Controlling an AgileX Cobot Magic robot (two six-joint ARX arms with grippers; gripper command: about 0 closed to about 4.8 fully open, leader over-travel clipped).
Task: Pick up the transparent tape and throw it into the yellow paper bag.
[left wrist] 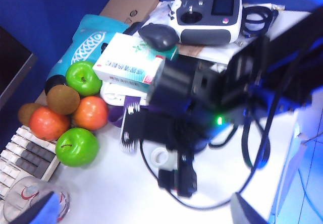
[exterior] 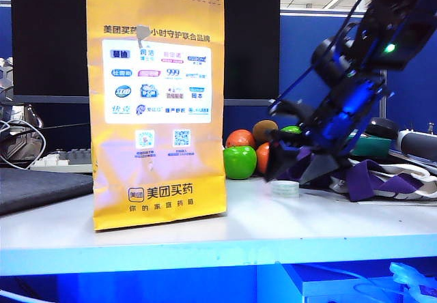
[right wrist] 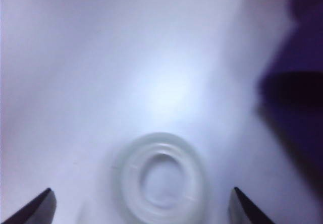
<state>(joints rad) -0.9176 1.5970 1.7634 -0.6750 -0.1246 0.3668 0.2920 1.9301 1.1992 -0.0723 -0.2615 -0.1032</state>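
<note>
The right gripper point(right wrist: 141, 206) hangs wide open right over the tape roll point(right wrist: 162, 177), which lies flat on the white table point(exterior: 205, 228) near the apples point(exterior: 240, 162). Yellow bag point(exterior: 158, 98) stands upright off to the side, and the left gripper point(left wrist: 146, 211) only shows blurry tips, but it's open too.

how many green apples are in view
2. Left wrist view: one green apple at the near edge of the fruit pile beside the keyboard, the other green apple at the far side by the medicine box. More may be hidden.
</note>
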